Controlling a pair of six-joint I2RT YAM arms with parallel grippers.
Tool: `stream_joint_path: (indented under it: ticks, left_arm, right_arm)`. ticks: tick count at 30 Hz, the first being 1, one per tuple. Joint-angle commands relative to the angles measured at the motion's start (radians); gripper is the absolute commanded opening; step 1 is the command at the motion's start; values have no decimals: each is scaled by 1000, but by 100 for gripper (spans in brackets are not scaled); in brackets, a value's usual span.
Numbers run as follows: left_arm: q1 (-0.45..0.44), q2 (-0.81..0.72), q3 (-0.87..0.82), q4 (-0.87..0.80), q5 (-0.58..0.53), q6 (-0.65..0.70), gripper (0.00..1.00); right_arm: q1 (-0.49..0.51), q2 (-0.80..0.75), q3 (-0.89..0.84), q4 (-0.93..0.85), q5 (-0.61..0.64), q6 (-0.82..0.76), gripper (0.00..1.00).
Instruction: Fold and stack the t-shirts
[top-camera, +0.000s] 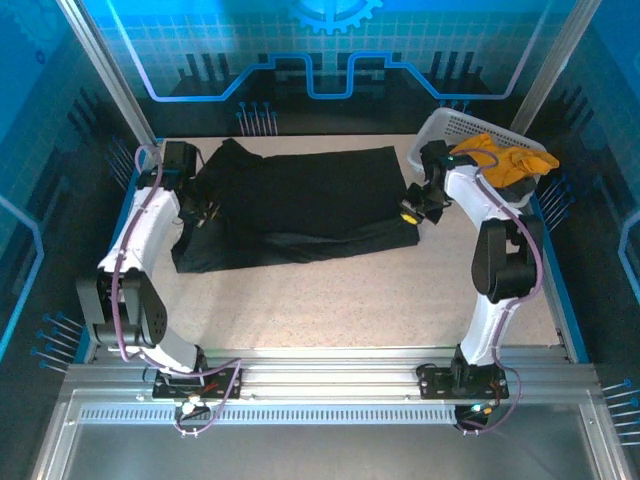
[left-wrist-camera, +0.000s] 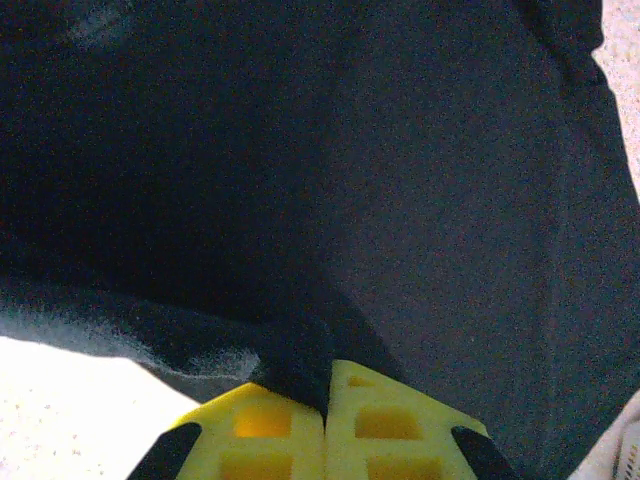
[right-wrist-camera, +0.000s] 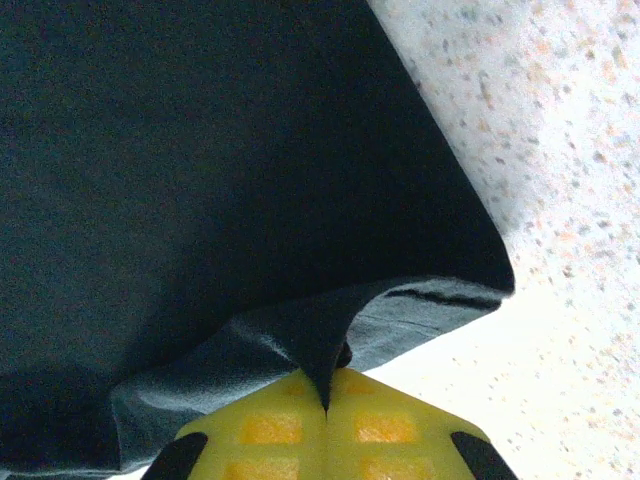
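Left white-shelled robot arm (top-camera: 140, 235): rounded white links, black cylindrical joint housings, thin purple cable (top-camera: 121, 300) looped along outer side, black base plate (top-camera: 195, 384) at near end. Right white-shelled robot arm (top-camera: 488, 325): same white links, bulky black elbow housing, purple cabling too. Left gripper (left-wrist-camera: 325, 400): yellow plastic fingers (left-wrist-camera: 265, 430), moulded square pockets, black corner pieces. Right gripper (right-wrist-camera: 325, 400): identical yellow pocketed fingers (right-wrist-camera: 390, 430), black corners.

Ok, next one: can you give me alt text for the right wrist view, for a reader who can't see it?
The yellow-tipped right gripper is shut on a fold at the edge of the black t-shirt, which rises to a small peak at the pinch. The dark cloth spreads across the upper left, and the pale speckled table shows on the right.
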Motion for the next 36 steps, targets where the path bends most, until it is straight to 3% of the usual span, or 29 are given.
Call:
stream_joint_path:
  ticks: [1, 14, 34, 35, 36]
  left_arm:
    - [22, 32, 46, 43, -12, 50, 0]
    - [93, 88, 93, 24, -83, 95, 0]
    - [117, 303, 209, 134, -11, 235, 0]
    - [117, 321, 225, 137, -7, 254, 5]
    - [117, 334, 244, 137, -6, 273, 22]
  right_arm:
    - [-11, 58, 62, -48, 22, 19, 0]
    - [-17, 162, 207, -86, 87, 53, 0]
    - [-25, 320, 387, -133, 66, 57, 0]
    - [-26, 329, 401, -137, 62, 49, 7]
    - [-26, 335, 415, -142, 61, 37, 17]
